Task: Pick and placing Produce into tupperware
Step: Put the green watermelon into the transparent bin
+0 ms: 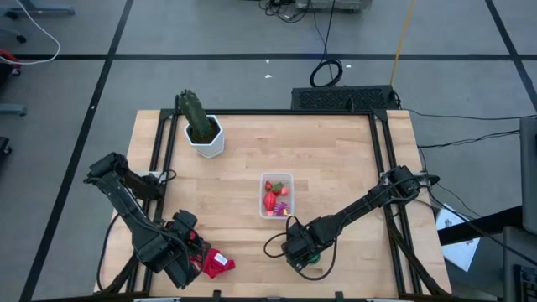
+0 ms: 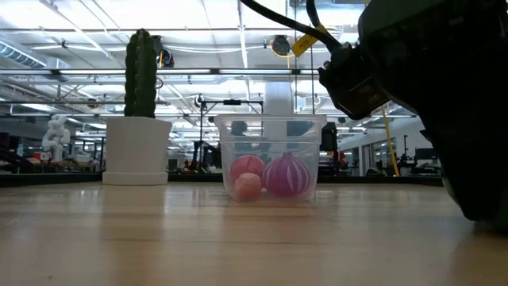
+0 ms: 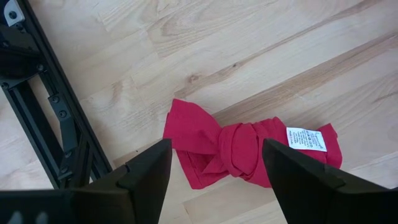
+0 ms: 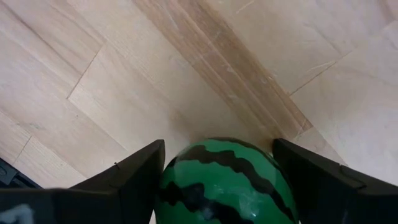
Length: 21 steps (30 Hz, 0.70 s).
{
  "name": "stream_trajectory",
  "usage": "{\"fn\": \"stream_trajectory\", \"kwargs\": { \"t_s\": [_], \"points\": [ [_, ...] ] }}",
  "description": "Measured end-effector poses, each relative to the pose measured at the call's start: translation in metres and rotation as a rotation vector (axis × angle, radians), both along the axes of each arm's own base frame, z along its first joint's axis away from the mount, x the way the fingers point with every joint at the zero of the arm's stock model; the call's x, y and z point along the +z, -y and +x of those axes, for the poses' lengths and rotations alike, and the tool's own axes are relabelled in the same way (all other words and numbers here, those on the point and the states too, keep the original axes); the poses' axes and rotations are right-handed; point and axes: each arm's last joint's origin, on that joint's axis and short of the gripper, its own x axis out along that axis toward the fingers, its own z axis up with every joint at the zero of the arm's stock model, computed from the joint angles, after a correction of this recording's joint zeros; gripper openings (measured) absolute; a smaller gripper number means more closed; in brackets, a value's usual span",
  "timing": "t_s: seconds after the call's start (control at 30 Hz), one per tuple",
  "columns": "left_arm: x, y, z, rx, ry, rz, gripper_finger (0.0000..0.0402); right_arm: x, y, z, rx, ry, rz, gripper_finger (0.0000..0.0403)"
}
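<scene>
Right gripper [image 1: 300,252]: low over the table's near edge, nearer the camera than the tupperware [image 1: 276,195]; arm stretched in from the table's right side, forearm sloping toward the tub.
Grip state: right fingers [image 4: 134,180] flank the watermelon ball [image 4: 227,180]; I cannot tell if they press on it.
Watermelon ball: green with dark stripes, between the right fingers, outside the tupperware, over bare wood.
Left gripper [image 1: 186,252]: at the near left corner, far to the left of the tupperware; arm folded, jaws standing apart with nothing between them.
Red cloth [image 3: 249,149]: knotted, white tag on it, lying just beyond the left fingers [image 3: 146,177], not touched.
Tupperware contents: red pieces [image 2: 247,168] and a purple striped ball [image 2: 286,176] lie inside.
Cactus [image 1: 195,116]: in a white pot [image 1: 206,141], beyond the tupperware toward the far left.
Blocking: in the low view the right arm's dark bulk [image 2: 436,87] fills the right side, hiding the watermelon ball.
View differences: only the right wrist view shows the ball's stripes; only the left wrist view shows the cloth's knot.
</scene>
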Motion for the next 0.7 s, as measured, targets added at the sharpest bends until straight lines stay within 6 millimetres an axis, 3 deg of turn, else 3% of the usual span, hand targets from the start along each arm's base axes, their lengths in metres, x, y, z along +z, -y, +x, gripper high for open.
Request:
{"fn": "stream_trajectory", "kwargs": {
  "t_s": [0.7],
  "points": [
    [0.000, 0.000, 0.000, 0.006, 0.001, 0.000, 0.0253, 0.028, 0.009, 0.001, -0.024, 0.089, 0.002, 0.0282]
  ]
}}
